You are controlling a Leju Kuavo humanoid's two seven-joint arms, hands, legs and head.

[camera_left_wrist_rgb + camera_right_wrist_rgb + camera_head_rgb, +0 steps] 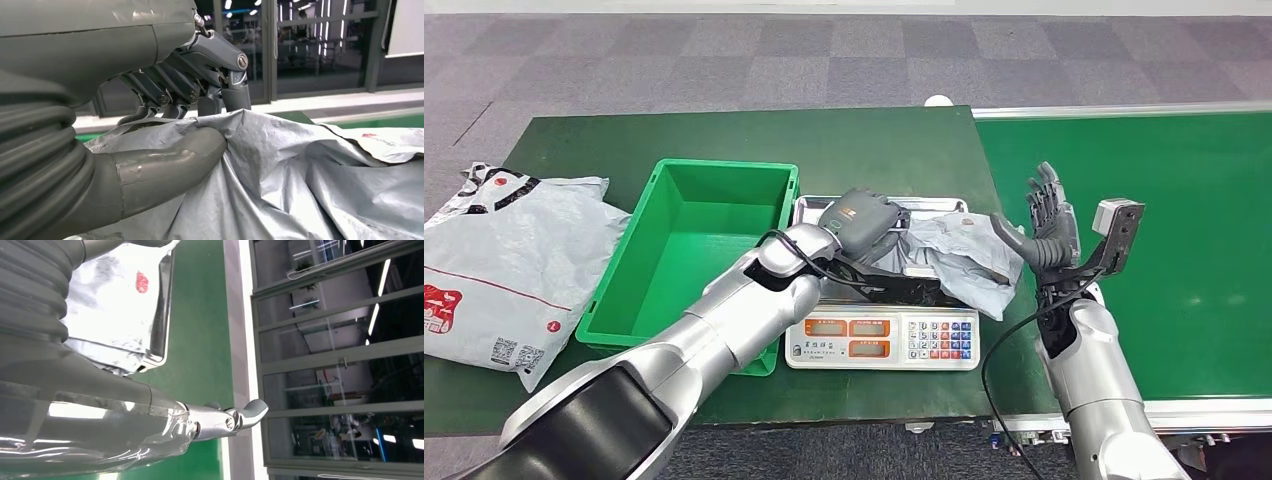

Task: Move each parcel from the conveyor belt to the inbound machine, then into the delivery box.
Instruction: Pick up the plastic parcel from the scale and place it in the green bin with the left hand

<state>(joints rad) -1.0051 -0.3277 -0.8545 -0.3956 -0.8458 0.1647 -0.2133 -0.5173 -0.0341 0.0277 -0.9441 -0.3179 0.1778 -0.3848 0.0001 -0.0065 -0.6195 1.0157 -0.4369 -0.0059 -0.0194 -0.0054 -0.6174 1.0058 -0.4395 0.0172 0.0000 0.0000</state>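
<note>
Parcel [964, 255] is partly hidden under left hand [861, 222], whose fingers [220, 95] pinch it; right hand [1046, 222] spread.

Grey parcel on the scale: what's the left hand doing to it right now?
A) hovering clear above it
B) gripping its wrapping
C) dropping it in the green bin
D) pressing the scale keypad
B: the left hand pinches a fold of the grey parcel between thumb and fingers, over the scale.
</note>
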